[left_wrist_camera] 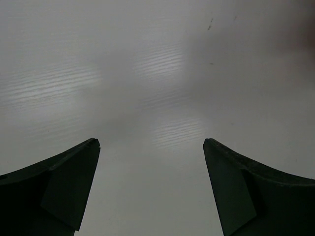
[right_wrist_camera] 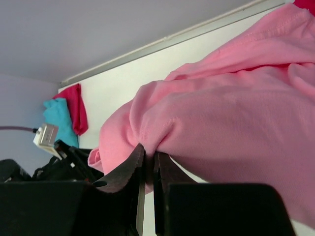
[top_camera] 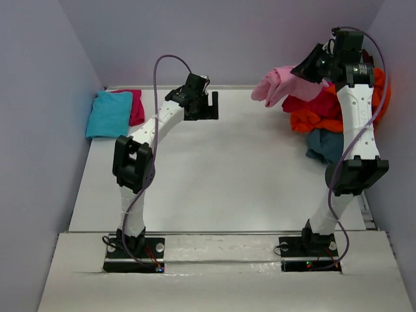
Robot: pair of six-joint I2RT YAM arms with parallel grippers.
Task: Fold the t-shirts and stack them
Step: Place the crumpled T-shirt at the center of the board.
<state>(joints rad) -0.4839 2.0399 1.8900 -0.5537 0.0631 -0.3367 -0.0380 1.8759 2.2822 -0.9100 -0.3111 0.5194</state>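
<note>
BASES, ARMS, SHIRTS: BENCH ENTRY

Left base (top_camera: 133, 255), right base (top_camera: 309, 253). Sat bolted side by side at near edge of table (top_camera: 227, 182).

Left gripper (top_camera: 213, 106). Reached to far centre-left, low over bare table. Stood spread wide; in wrist view, framed only plain white surface between dark fingers (left_wrist_camera: 69, 182). Kept near the folded pair at left, but apart from it.

Right gripper (top_camera: 298, 70). Stood raised at far right, above the loose pile. Jaws pressed nearly together, pinching a fold of pink shirt (right_wrist_camera: 236, 98) between the tips.

Pink shirt, further. Hung bunched from that pinch, lifted over far-right table, drooping leftward of the gripper in top view. Ran rightward past the jaws in wrist view. Could not tell whether clear of the pile.

Turquoise shirt (top_camera: 109, 114). Lay folded flat at far-left corner, against the left wall.

Magenta shirt (top_camera: 136, 107). Lay folded under turquoise, showing along its right side.

Other magenta shirt (top_camera: 312, 104). Lay crumpled at far right, just beneath the pink one, partly behind right arm.

Orange shirt (top_camera: 313, 121). Lay crumpled, touching other magenta on its near side; showed again right of the arm.

Grey-blue shirt (top_camera: 325, 146). Lay crumpled nearest in the pile, touching orange.
</note>
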